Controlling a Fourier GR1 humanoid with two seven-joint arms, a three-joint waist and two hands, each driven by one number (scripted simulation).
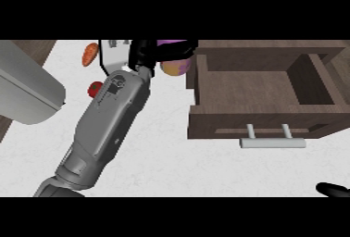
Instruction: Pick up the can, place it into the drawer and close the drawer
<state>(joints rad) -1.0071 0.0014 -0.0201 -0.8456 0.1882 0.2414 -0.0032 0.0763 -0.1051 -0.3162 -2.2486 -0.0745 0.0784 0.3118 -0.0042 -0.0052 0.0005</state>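
Note:
My left hand (147, 52) is at the counter's far edge, its black fingers curled round the purple can (171, 43). A yellow and purple rounded part (172, 68) shows just below the fingers; I cannot tell whether it belongs to the can. The hand hides most of the can. It is held just left of the open wooden drawer (198, 92), near its back left corner. The drawer's inside shows nothing in it, and its grey handle (272, 142) points toward me. Only a black tip of my right hand (333, 190) shows at the lower right edge.
A grey appliance (27, 92) fills the left side. An orange vegetable (90, 54) and a small red thing (95, 89) lie left of my left forearm, and a white object (115, 53) sits behind it. White counter (178, 171) spreads in front of the drawer.

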